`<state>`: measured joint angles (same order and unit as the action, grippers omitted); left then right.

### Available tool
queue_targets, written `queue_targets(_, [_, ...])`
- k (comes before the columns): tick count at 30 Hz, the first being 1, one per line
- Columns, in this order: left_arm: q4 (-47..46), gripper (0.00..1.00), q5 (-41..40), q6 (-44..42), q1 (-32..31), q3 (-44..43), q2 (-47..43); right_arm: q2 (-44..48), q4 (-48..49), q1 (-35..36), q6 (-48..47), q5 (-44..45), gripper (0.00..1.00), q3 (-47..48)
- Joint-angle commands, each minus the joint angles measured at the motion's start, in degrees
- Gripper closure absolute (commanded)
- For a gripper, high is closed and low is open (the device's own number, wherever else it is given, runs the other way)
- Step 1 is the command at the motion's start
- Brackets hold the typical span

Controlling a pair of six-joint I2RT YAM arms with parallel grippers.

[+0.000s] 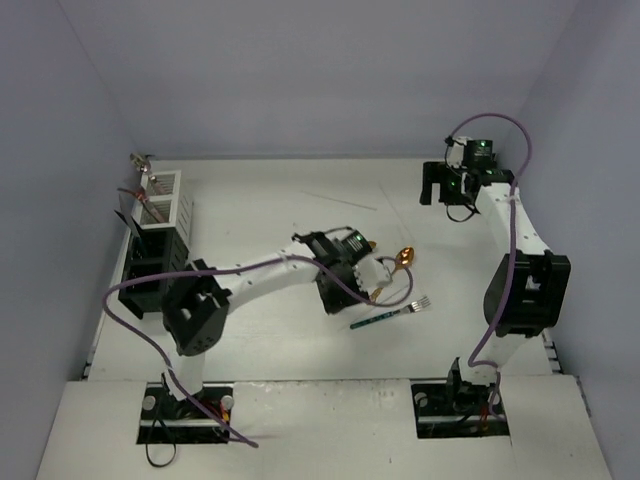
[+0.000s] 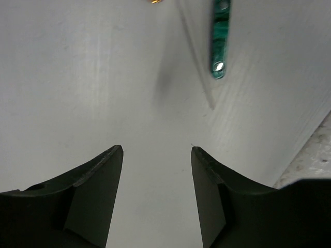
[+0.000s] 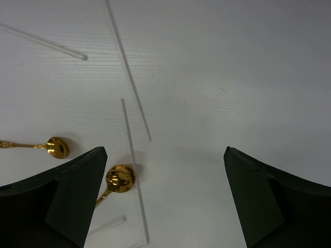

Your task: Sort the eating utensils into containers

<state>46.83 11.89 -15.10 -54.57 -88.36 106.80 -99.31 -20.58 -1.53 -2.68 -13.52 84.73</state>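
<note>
A black and white caddy stands at the left edge of the overhead frame, well apart from the loose cutlery. My left claw [image 2: 156, 152], mid-frame, hangs with jaws apart and empty. The teal-handled fork [image 2: 220, 39] lies toward the upper right of its view. I judge the step is a pick: shift over that handle, lower, close. My right claw [image 3: 165, 155], upper right overhead, gapes wide and empty, with gold spoons [image 3: 120, 178] lower left in its view.

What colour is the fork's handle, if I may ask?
Fork handle: marbled teal-green, clearest in the left wrist view.

Teal-handled fork [image 1: 392, 314] lies flat near gold spoon [image 1: 404, 256]
</note>
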Motion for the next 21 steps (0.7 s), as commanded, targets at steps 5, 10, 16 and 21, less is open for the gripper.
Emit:
queue_targets(5, [1.8,0.48,-1.7,5.9,-8.0,-17.2,10.0,1.3,1.7,-5.7,1.7,-3.3,0.06,0.6])
queue_targets(10, [-3.6,0.48,1.0,8.0,-8.8,-19.1,11.8,1.2,1.7,-7.2,2.1,-4.0,0.06,1.1])
queue_targets(16, [-12.8,0.49,5.3,6.6,-9.1,-16.4,11.3,1.3,1.7,-7.9,2.0,-4.2,0.06,1.2])
queue_targets(21, [-14.0,0.49,5.5,5.6,-9.1,-18.3,14.2,1.5,1.7,-8.7,2.1,-4.4,0.06,1.2])
